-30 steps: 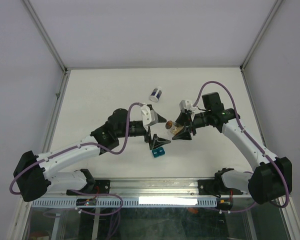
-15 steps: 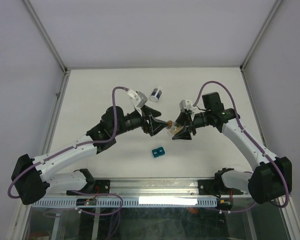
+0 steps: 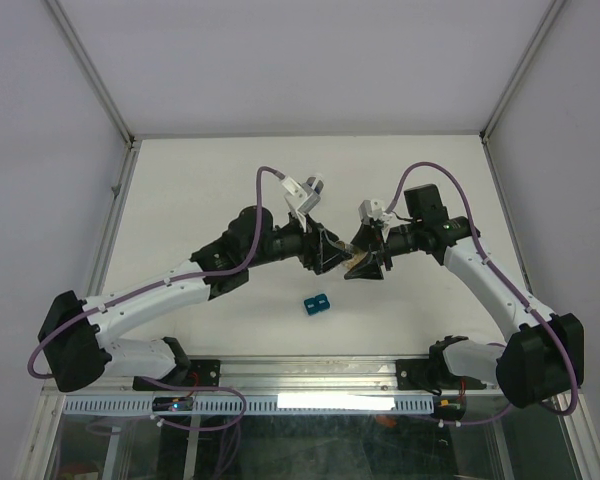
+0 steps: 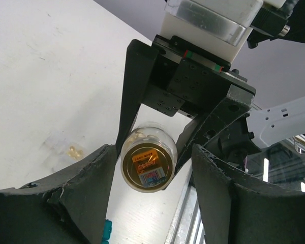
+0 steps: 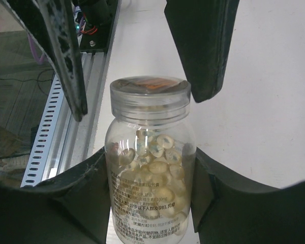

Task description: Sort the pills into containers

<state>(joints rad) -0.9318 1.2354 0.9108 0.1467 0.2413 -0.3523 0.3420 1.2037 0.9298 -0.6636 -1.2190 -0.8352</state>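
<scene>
My right gripper (image 5: 150, 173) is shut on a clear container (image 5: 150, 178), a small bottle held above the table and filled with pale yellow pills (image 5: 162, 168). Its screw lid (image 4: 147, 165) has an orange label and faces my left gripper (image 4: 151, 152). That gripper is open and straddles the lid, with a gap showing on each side. From above, the two grippers meet at the table's middle: the left gripper (image 3: 327, 250), the right gripper (image 3: 362, 262) and the container (image 3: 345, 258) between them. The left gripper's fingers (image 5: 71, 61) flank the lid in the right wrist view.
A small teal block (image 3: 316, 303) lies on the table just in front of the grippers. A white jar with a dark band (image 3: 316, 184) peeks out behind the left wrist. A pale yellowish speck (image 4: 74, 150) lies on the table. The metal rail (image 5: 46, 132) runs along the near edge.
My left arm turned and shifted slightly at the bottle's lid, and its jaws narrowed around it. The right arm and the bottle stayed still.
</scene>
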